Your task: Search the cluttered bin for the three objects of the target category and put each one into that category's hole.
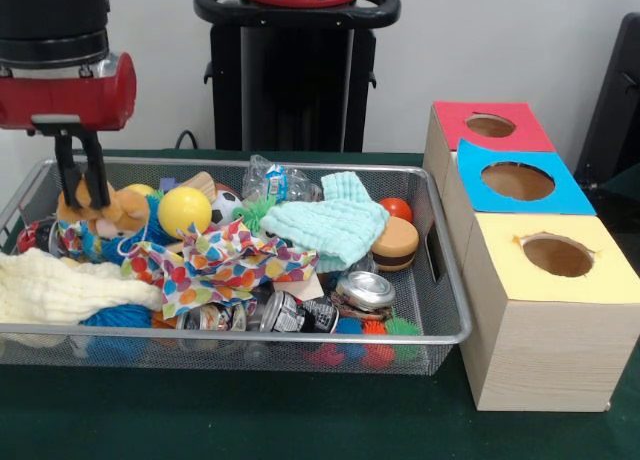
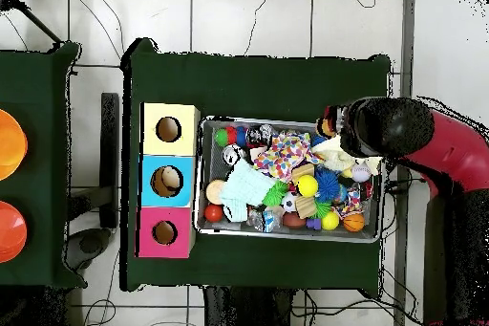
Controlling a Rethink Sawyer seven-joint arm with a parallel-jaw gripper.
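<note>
The wire bin (image 1: 440, 280) lay on the green bench (image 1: 250, 420), its long axis running across the front view, one short end pointing at three holed boxes: red (image 1: 490, 126), blue (image 1: 517, 182), yellow (image 1: 557, 256). Inside sat a yellow ball (image 1: 184, 211) and a mint cloth (image 1: 335, 227). The tool (image 1: 82, 190) was clamped on a plush toy (image 1: 118, 210) at the bin's other end.
</note>
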